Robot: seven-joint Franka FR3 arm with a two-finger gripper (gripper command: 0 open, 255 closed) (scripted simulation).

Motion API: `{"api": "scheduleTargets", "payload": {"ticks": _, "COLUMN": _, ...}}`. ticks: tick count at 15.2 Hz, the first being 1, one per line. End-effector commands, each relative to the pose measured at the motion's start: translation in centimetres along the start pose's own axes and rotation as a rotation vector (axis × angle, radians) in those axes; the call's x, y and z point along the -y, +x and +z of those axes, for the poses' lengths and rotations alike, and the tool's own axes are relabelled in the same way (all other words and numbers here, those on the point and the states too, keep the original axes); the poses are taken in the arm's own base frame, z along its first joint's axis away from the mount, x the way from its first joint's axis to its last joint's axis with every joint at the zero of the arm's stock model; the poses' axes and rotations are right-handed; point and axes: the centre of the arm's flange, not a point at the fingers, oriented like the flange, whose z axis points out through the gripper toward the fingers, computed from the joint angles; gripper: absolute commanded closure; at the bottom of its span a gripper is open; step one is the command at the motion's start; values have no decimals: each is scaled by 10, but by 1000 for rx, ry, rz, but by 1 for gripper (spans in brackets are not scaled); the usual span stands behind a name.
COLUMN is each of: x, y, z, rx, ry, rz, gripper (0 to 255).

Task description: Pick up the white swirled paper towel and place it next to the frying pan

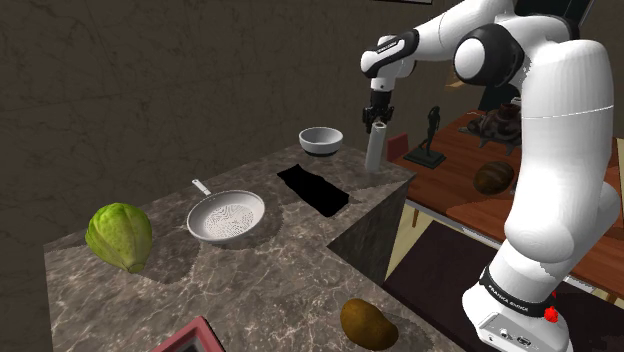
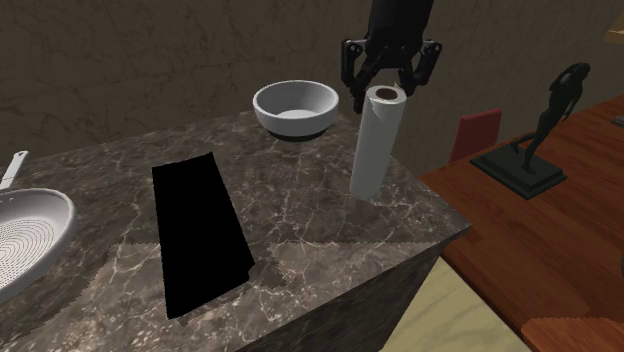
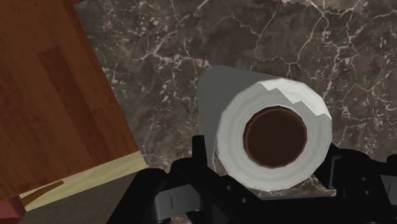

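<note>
The paper towel roll [image 1: 376, 147] is a white cylinder with a brown core, standing upright near the far corner of the dark marble counter [image 1: 260, 270]. My black gripper [image 1: 377, 118] comes down onto its top end and is open around it. In the second exterior view the fingers [image 2: 357, 95] are open around the top of the roll [image 2: 374, 150]. In the wrist view the roll [image 3: 273, 133] sits between the two fingers [image 3: 198, 156]. The pale frying pan [image 1: 227, 216] lies mid-counter, handle pointing away, and shows again as the pan [image 2: 25, 240].
A grey bowl [image 1: 321, 139] stands just beside the roll. A flat black rectangle [image 1: 313, 188] lies between bowl and pan. A green cabbage [image 1: 119, 236] and a brown potato [image 1: 367, 322] sit nearer the camera. Beyond the counter edge stands a wooden table [image 1: 460, 190] with a dark statuette [image 1: 432, 135].
</note>
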Motion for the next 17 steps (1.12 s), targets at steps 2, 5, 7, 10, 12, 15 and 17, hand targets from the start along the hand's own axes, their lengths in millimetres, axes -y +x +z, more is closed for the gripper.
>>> {"api": "scheduleTargets", "payload": {"ticks": 2, "x": 0, "y": 0, "z": -15, "rx": 0, "ry": 0, "rz": 0, "gripper": 255}}
{"api": "scheduleTargets", "payload": {"ticks": 5, "x": 1, "y": -1, "z": -31, "rx": 0, "ry": 0, "rz": 0, "gripper": 255}}
{"api": "scheduleTargets", "payload": {"ticks": 7, "x": 2, "y": -1, "z": -41, "rx": 0, "ry": 0, "rz": 0, "gripper": 255}}
{"api": "scheduleTargets", "payload": {"ticks": 10, "x": 3, "y": -2, "z": -57, "rx": 0, "ry": 0, "rz": 0, "gripper": 255}}
{"api": "scheduleTargets", "payload": {"ticks": 12, "x": 3, "y": -2, "z": -68, "rx": 0, "ry": 0, "rz": 0, "gripper": 255}}
{"api": "scheduleTargets", "payload": {"ticks": 15, "x": 4, "y": -3, "z": -84, "rx": 0, "ry": 0, "rz": 0, "gripper": 255}}
{"api": "scheduleTargets", "payload": {"ticks": 17, "x": 5, "y": -4, "z": -94, "rx": 0, "ry": 0, "rz": 0, "gripper": 255}}
